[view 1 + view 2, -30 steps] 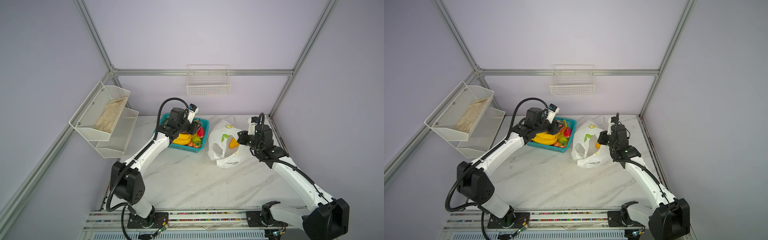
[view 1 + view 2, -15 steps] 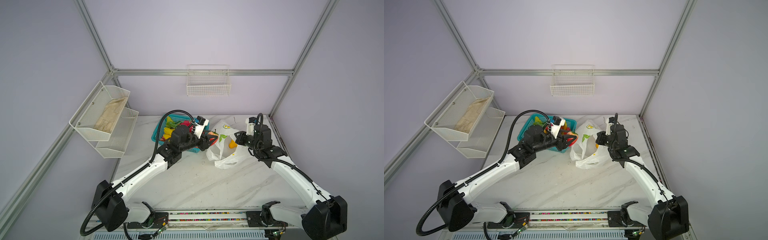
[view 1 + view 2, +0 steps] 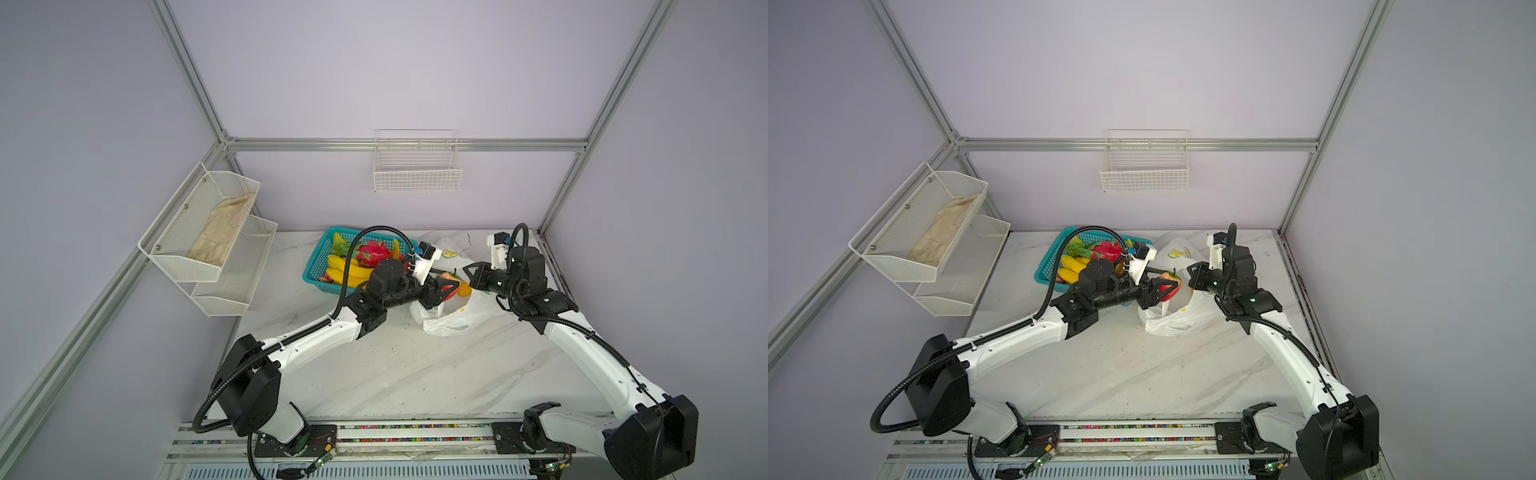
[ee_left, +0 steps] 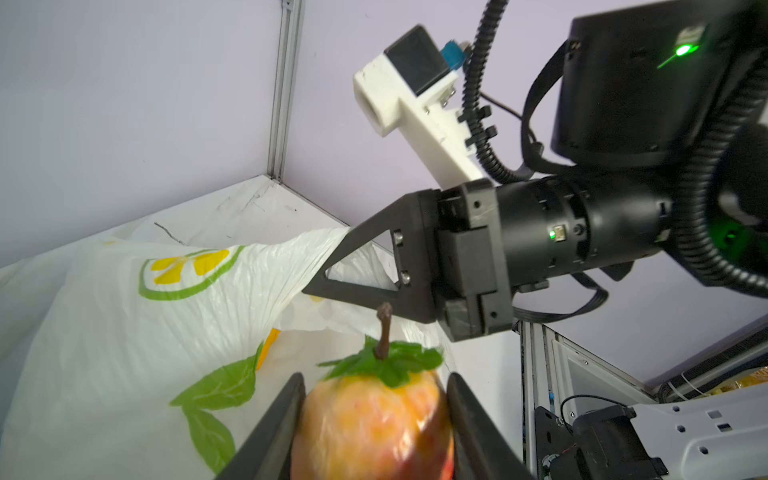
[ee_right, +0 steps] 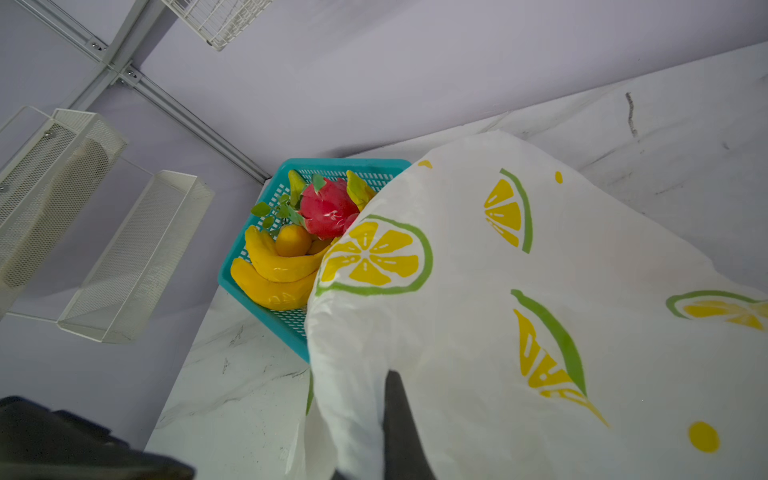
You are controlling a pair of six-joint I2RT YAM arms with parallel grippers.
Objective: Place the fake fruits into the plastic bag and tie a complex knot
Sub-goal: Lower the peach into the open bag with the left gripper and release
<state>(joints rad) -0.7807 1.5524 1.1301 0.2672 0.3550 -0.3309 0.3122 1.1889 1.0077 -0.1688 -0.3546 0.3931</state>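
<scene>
- While the mouth of the plastic bag [image 4: 124, 332] is held up by the right gripper [image 4: 320, 286], a fruit is being brought to it. Loading is judged to be the step in hand, with no knot begun.
- On the left gripper [image 4: 374, 384] the jaws are part-open and clamped on either side of a red-orange fruit [image 4: 374, 432] (green leaf collar, brown stem; apple or peach cannot be told). It is poised at the bag's opening, just short of the right gripper's tips.
- On the right gripper the jaws are fully closed. A fold of the bag's rim is pinched between them and lifted off the marble table [image 3: 395, 365].
- The bag is seen on the table just beside the teal basket [image 5: 232, 270], its mouth gaping between the two grippers.
- Left in the basket are bananas [image 5: 274, 266], a dragon fruit [image 5: 328, 208] and smaller pieces, so loading is judged far from done.
- Next move: the fruit is to be carried past the rim and over the pocket before the jaws are spread. The rim should be held taut, or the thin film may sag shut.
</scene>
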